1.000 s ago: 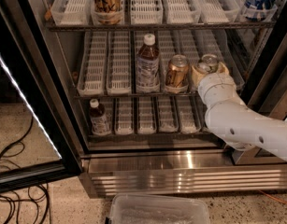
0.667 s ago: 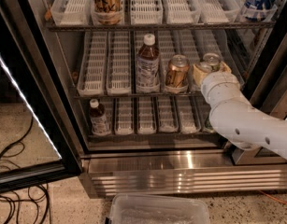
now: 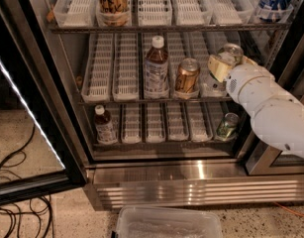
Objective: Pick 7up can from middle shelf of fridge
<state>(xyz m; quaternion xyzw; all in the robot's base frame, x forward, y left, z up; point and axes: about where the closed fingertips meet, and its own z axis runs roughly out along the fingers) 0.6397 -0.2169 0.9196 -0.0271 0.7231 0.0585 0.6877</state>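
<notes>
Your two-finger claw [image 3: 229, 62], on the white arm [image 3: 273, 110] reaching in from the right, is clamped narrowly on the small silver-white 7up can [image 3: 232, 50], its beige pads [image 3: 217, 66] against the can's sides. The can hangs above the right end of the wide grey wire middle shelf [image 3: 105, 79], its shiny top tilted towards you. Left of it on that shelf you see a copper-orange can [image 3: 186, 75] and a white-capped brown bottle [image 3: 156, 68], and a darker green can [image 3: 227, 126] stands below in the black-framed, steel-based fridge [image 3: 191, 182].
</notes>
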